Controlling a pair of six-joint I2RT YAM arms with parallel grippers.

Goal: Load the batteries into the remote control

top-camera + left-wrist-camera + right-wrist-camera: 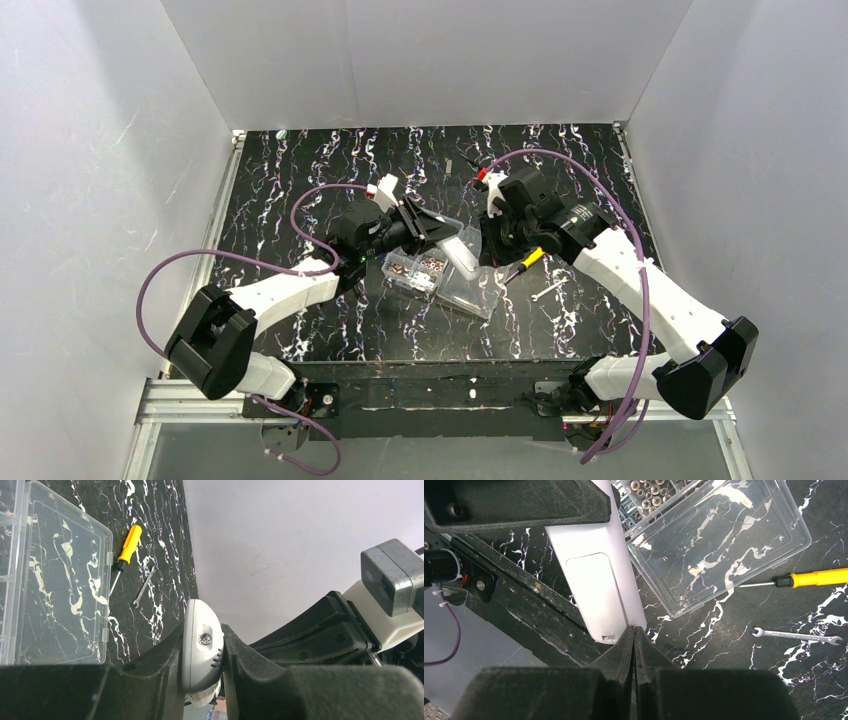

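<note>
My left gripper is shut on the remote control, a slim white handset seen end-on between its black fingers. In the top view the remote is held above the table between the two arms, with the left gripper on its far end. The right wrist view shows the remote's back with a closed rectangular cover panel. My right gripper is shut with nothing in it, and its tips rest against the corner of the remote's near end. The batteries are out of view.
A clear compartmented screw box lies under the remote, its lid open flat on the black marbled table. A yellow-handled screwdriver and a small wrench lie right of the box. White walls enclose the table.
</note>
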